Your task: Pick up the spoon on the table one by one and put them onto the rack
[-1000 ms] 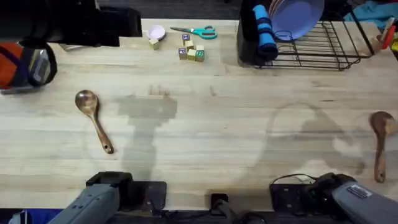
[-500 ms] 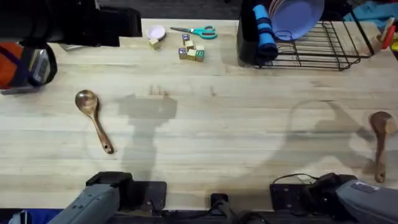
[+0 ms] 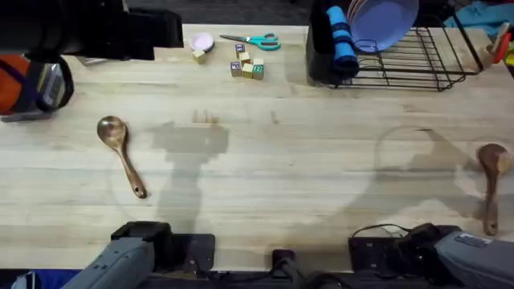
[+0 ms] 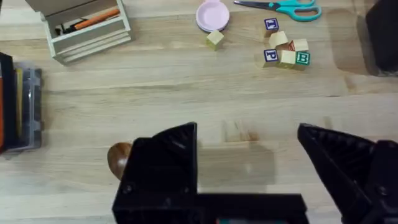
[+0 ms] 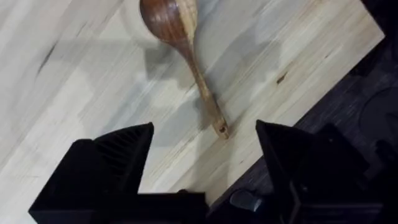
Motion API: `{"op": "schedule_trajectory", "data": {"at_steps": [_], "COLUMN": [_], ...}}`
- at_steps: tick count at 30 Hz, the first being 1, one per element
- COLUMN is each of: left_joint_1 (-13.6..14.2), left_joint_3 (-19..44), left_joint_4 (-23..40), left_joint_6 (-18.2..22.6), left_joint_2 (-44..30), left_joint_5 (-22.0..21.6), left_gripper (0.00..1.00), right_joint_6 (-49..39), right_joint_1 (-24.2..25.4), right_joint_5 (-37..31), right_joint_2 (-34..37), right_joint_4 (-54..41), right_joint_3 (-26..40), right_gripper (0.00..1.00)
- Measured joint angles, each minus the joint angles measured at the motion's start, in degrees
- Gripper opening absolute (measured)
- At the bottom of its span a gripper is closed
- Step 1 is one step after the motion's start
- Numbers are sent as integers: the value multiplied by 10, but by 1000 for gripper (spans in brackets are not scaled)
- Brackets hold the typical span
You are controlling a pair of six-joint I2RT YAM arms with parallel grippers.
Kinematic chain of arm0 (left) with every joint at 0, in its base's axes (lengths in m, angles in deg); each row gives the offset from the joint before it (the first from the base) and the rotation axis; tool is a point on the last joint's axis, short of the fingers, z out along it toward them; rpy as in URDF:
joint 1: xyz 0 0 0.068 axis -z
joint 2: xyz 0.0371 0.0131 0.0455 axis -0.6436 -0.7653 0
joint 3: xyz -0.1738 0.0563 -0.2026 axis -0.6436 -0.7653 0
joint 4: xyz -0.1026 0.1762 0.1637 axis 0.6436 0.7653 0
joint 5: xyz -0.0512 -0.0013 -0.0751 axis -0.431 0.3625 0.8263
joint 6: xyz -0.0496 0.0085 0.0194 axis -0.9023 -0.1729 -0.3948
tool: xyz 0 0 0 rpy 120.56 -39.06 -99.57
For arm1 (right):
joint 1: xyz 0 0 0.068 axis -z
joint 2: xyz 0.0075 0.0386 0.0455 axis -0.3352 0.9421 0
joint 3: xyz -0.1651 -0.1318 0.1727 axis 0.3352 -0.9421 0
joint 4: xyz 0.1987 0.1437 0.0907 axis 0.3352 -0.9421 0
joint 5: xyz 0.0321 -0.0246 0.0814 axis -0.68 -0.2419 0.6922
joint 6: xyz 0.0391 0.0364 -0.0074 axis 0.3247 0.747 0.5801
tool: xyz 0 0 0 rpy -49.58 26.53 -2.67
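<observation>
Two brown wooden spoons lie on the light plank table (image 3: 281, 160). One spoon (image 3: 120, 152) rests at the left, its bowl (image 4: 118, 158) partly hidden behind my left finger. The other spoon (image 3: 491, 181) lies near the right edge, and my right gripper (image 5: 202, 158) hangs open above its handle (image 5: 202, 87). My left gripper (image 4: 249, 168) is open too, high over bare wood. The black wire rack (image 3: 401, 56) stands at the back right with a black utensil holder at its left end, holding a purple plate and a blue roll.
Teal scissors (image 3: 253, 40), a pink dish (image 3: 201, 41) and lettered wooden blocks (image 3: 245, 66) sit at the back middle. A beige organiser (image 4: 84, 28) and a dark case (image 4: 18, 109) stand at the back left. The table's right edge (image 5: 323, 93) runs just beyond the right spoon.
The right arm's shadow has slid rightward across the table toward the right spoon. Both spoons and the left arm have stayed put.
</observation>
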Motion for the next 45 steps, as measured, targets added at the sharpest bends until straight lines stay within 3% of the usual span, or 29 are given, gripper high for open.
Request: {"op": "schedule_trajectory", "data": {"at_steps": [18, 26, 45], "left_joint_1": [0, 0, 0], "left_joint_3": [0, 0, 0], "left_joint_4": [0, 0, 0], "left_joint_6": [0, 0, 0], "left_joint_2": [0, 0, 0], "left_joint_5": [0, 0, 0], "left_gripper": [993, 993, 993], "right_joint_6": [-15, -80, -88], "right_joint_1": [20, 21, 23], "right_joint_5": [0, 32, 34], "right_joint_2": [63, 113, 213], "right_joint_4": [56, 56, 135], "right_joint_3": [-25, -34, -47], "right_gripper": [996, 996, 997]}}
